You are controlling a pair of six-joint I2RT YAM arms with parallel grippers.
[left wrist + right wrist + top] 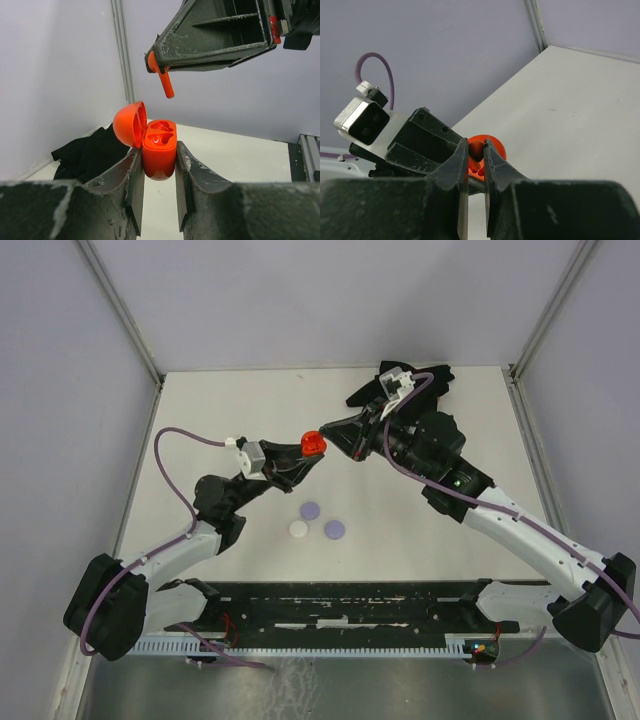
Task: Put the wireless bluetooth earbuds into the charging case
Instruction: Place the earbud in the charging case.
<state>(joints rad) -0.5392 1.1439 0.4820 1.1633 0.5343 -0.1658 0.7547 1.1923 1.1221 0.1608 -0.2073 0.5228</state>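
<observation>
My left gripper (159, 150) is shut on a red charging case (159, 150), held upright above the table with its lid (127, 123) swung open to the left. Two empty-looking sockets show in its top. My right gripper (475, 147) is shut on a red stemmed earbud (164, 77), stem pointing down, a short way above the case's opening. In the top view the case (314, 444) sits between the left gripper (300, 458) and the right gripper (335, 440). In the right wrist view the earbud (476, 150) is partly hidden between the fingers. No other earbuds show.
Two lavender round discs (310, 510) (334, 530) and a white one (299, 529) lie on the table in front of the grippers. A black cloth (432, 378) lies at the back right and also shows in the left wrist view (90, 152). Walls enclose the table.
</observation>
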